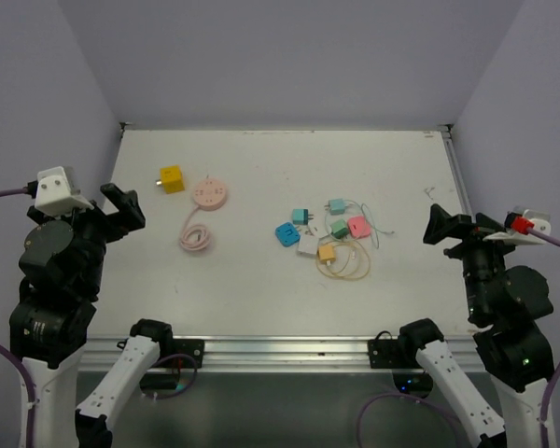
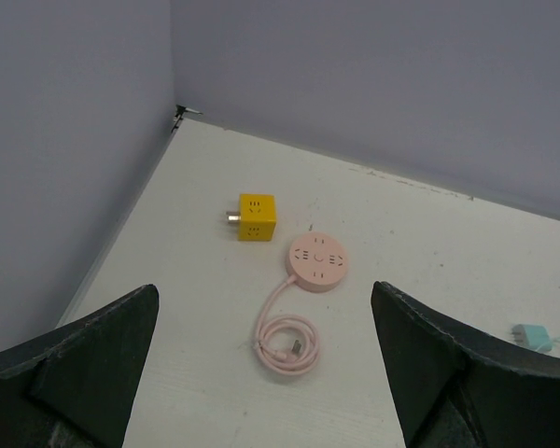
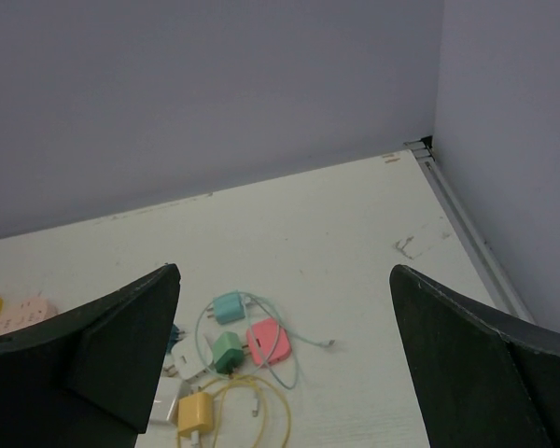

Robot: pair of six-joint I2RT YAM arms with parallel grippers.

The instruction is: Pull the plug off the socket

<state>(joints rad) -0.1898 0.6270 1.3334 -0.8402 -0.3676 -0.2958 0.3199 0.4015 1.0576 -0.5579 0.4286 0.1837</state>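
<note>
**Worktop set, both arms waiting at the sides**

A white worktop (image 1: 261, 280) is lying between pale lavender walls. You are looking at the yellow cube socket (image 1: 171, 178) at the far left, with a small grey plug (image 2: 231, 218) sticking out of its left face and a pink round power strip (image 1: 209, 193) just beside it. Your left fingers (image 2: 93, 364) and right fingers (image 3: 103, 355) are hanging spread wide, gripping nothing. Small chargers (image 1: 340, 229) are lying mid-worktop.

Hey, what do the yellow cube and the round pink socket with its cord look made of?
Yellow cube: likely hard moulded plastic, smooth with crisp edges and even colour; the stub on its side looks silvery, perhaps metal. Round pink socket: likely matte plastic, evenly coloured. Its cord lies in a soft coil, suggesting rubbery sheathing.
</note>
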